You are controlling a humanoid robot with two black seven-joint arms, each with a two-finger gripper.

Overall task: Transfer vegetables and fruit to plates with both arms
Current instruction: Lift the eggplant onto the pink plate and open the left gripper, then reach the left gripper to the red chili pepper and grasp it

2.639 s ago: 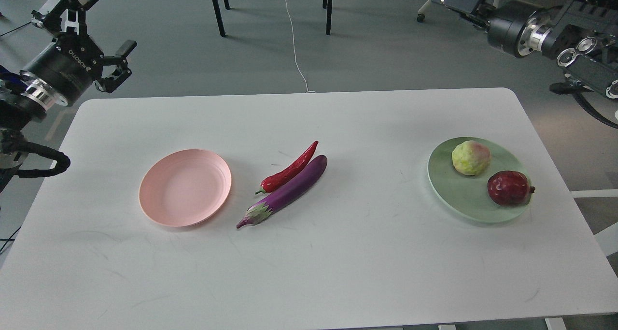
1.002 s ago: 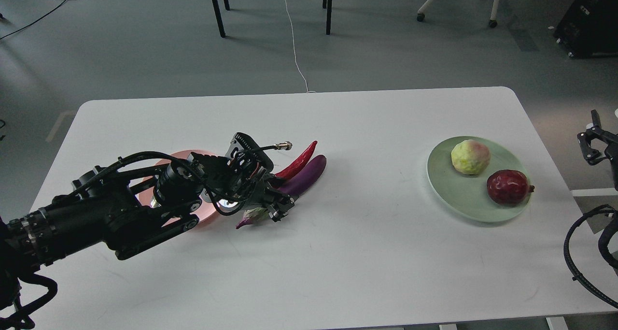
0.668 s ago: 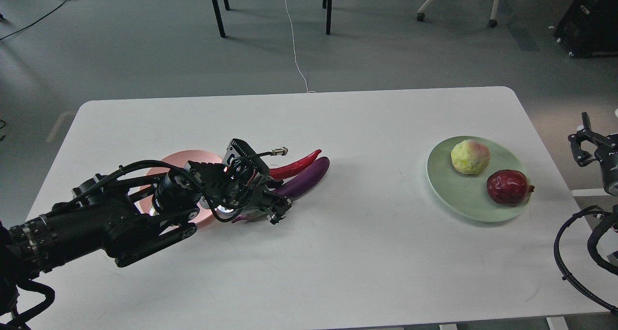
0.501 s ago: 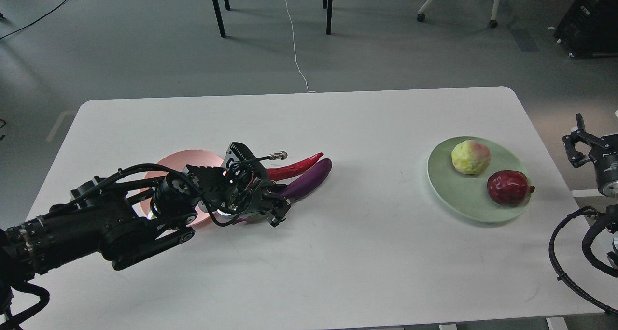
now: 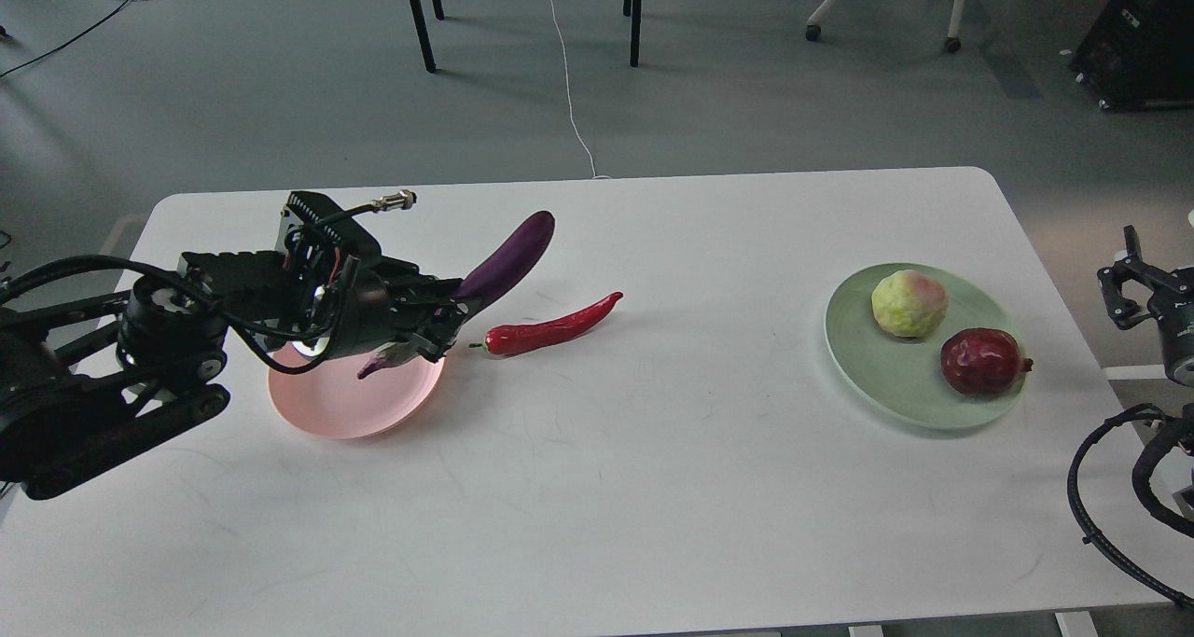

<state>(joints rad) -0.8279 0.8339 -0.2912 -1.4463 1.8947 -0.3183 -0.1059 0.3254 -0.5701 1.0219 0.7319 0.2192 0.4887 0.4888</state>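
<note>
Our left claw (image 5: 438, 325) is clenched on the eggplant (image 5: 508, 261) near its cap end, holding it tilted above the table (image 5: 653, 488), cap end over the pink plate (image 5: 345, 404) and tip pointing up and away. The red chili (image 5: 550, 327) lies on the table just beside that plate. The bumpy yellow-green fruit (image 5: 909, 302) and the pomegranate (image 5: 981, 361) sit on the green plate (image 5: 881, 376). Our right claw (image 5: 1124, 278) hangs off the table's right edge with its fingers spread, grasping nothing.
</note>
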